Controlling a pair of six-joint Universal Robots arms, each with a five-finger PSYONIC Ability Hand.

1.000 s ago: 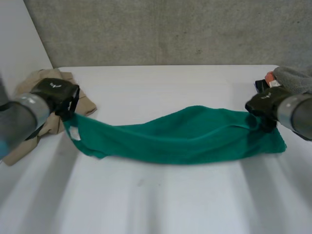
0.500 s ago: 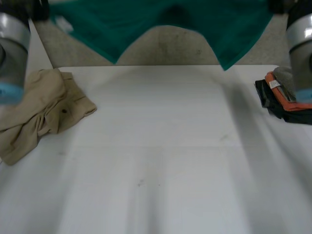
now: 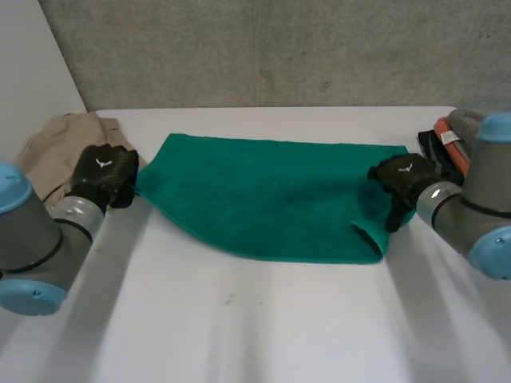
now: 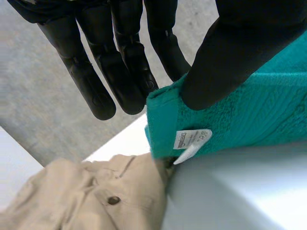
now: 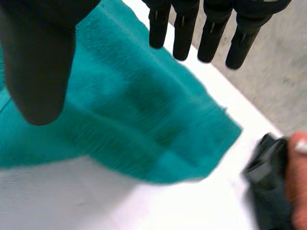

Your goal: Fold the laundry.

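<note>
A: Step?
B: Spread done, I'd say. Green towel [image 3: 271, 195] flat on surface [image 3: 255, 319]; left hand [image 3: 104, 171] pinches its left corner, right hand [image 3: 403, 179] slack, gripping nothing, at right edge.
A: Next?
B: Probably regrasp right, fold over.

I read the towel [image 3: 271, 195] as green terry cloth, nubby pile, flat-woven hem band; beige garment [image 3: 56, 148] smooth woven cloth; counter [image 3: 263, 319] smooth matt white; left hand [image 4: 115, 57] black plastic, slight sheen; wall [image 3: 279, 48] rough concrete.

We had our left hand [image 4: 120, 48] pinching the green towel [image 4: 249, 120] corner between straight fingers and thumb; our right hand [image 5: 38, 57] hovered, fingers straight, thumb apart
</note>
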